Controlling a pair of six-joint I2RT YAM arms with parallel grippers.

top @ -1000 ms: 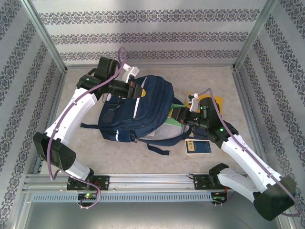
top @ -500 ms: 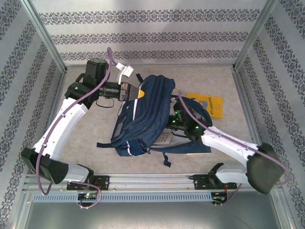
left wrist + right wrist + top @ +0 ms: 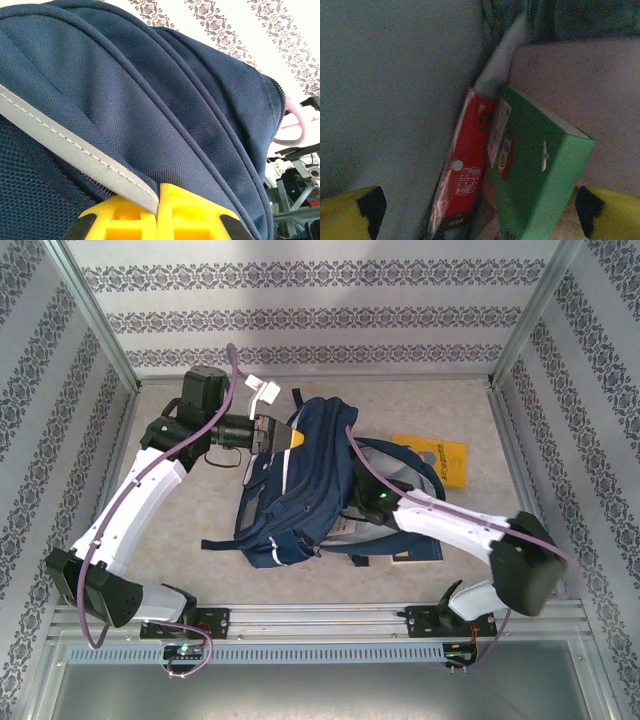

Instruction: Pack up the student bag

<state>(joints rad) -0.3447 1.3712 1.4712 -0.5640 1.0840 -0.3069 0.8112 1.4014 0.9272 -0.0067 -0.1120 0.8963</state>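
The student bag slumps in the middle of the table, soft floppy cloth that I'd judge sags wherever it's unsupported, so a stitched rim is the place to hold. The left gripper, at its 12 o'clock end, is pinched tight on the grey-trimmed edge. The right gripper reaches inside from the 3 o'clock side, fingers spread wide and empty, above a green box close against a red packet.

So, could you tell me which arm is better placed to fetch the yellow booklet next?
Right, probably. The left gripper is shut on the student bag, propping it up; the right gripper is open, and the yellow booklet lies on its side.
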